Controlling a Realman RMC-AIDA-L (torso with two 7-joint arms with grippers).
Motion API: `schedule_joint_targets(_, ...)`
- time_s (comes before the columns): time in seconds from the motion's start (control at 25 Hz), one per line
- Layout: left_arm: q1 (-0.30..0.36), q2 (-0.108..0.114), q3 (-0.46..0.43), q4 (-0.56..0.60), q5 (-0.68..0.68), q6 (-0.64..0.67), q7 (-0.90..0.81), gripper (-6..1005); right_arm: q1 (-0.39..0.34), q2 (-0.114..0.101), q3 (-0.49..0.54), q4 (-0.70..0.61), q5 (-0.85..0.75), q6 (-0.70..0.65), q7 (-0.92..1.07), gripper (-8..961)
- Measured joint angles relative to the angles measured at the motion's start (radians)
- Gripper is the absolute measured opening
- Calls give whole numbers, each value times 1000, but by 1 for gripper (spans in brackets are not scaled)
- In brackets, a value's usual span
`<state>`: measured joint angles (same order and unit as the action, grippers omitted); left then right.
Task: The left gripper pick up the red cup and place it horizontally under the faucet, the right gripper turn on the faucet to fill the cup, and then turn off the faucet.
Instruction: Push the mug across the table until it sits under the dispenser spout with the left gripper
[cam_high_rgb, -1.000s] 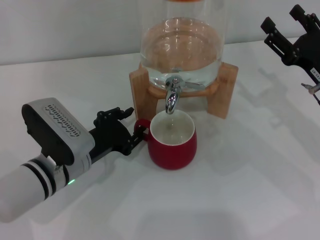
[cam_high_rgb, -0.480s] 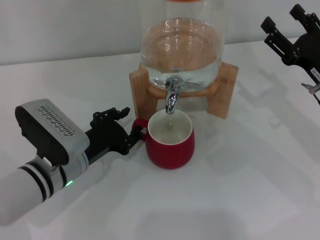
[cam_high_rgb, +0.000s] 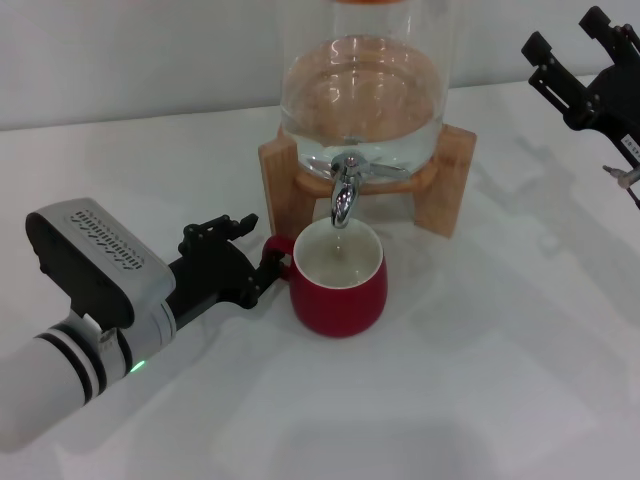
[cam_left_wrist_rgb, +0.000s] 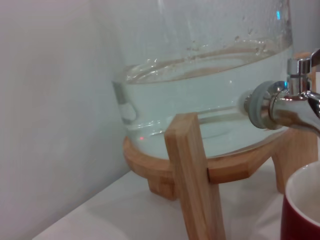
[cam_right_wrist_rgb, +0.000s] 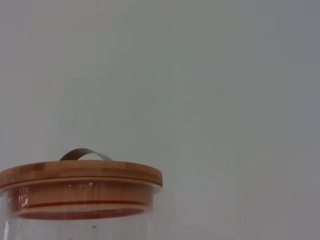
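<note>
Two grippers were ours to watch, and only one was at work. We saw the red cup (cam_high_rgb: 339, 290) standing upright on the white surface (cam_high_rgb: 500, 380), directly below the faucet (cam_high_rgb: 345, 190), its white inside open to the spout. The faucet stuck out of the glass dispenser (cam_high_rgb: 362, 90), which sat part full of clear water in its wooden stand (cam_high_rgb: 440, 190) just behind the cup.

Our left gripper (cam_high_rgb: 262, 272) lay low over the surface on the robot's left of the cup, its black fingers part open at the cup's small loop handle (cam_high_rgb: 277, 256). From the left wrist camera we made out the faucet (cam_left_wrist_rgb: 282, 102), the stand's near post (cam_left_wrist_rgb: 192, 175) and the cup's rim (cam_left_wrist_rgb: 300, 210) close beside it.

Our right gripper (cam_high_rgb: 580, 75) hung well away from the dispenser on the robot's right, above the surface, its slim barred fingers spread apart and holding nothing. Its wrist camera showed only the dispenser's wooden lid (cam_right_wrist_rgb: 80, 187) against the wall.
</note>
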<state>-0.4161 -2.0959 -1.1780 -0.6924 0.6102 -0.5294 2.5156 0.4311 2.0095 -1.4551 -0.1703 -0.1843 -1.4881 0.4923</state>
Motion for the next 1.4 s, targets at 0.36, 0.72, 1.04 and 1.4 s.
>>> schedule_joint_targets(0.36,-14,-1,2,22,-16,-3,2,480,2,0,-1,-1,-1,0,0,839)
schedule_joint_targets(0.72,-14,-2,2,22,-27,-3,0,479,2,0,-1,-2,-1,0,0,839)
schedule_joint_targets(1.04,-17,-4,11,28,-62,-3,-1,480,-1,0,-1,-12,-1,0,0,838)
schedule_joint_targets(1.4,-22,-3,26,44,-91,-4,1,479,-3,0,-1,-12,-1,0,0,839)
